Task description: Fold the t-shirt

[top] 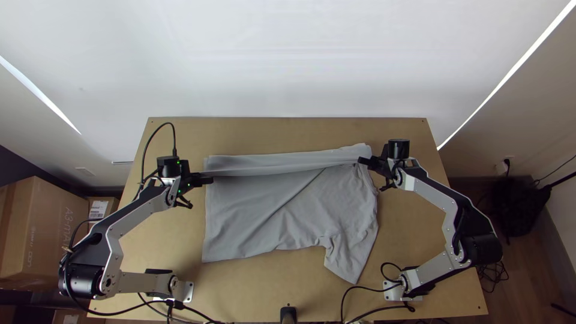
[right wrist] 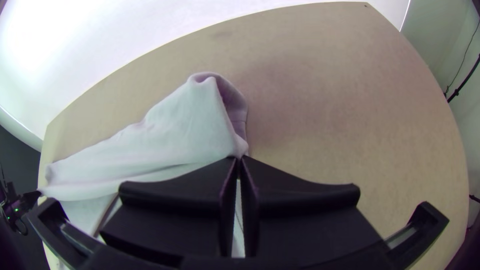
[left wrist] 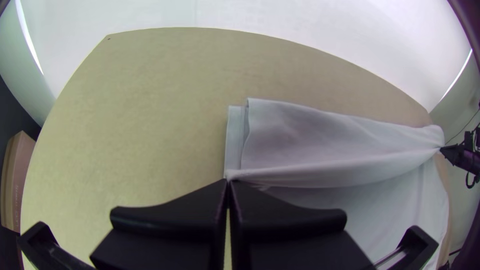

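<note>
Pinching a wrinkled grey t-shirt by its long fold's ends: left gripper, right gripper, both closed.

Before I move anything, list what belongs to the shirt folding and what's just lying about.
For the folding:
grey t-shirt, far part folded over
left claw, pinching one end of the fold
right claw, pinching the other end

Lying about:
large cardboard box, left of the table
tangled cables, on the floor at right

The fingers pinch a corner of the folded grey t-shirt.
</note>
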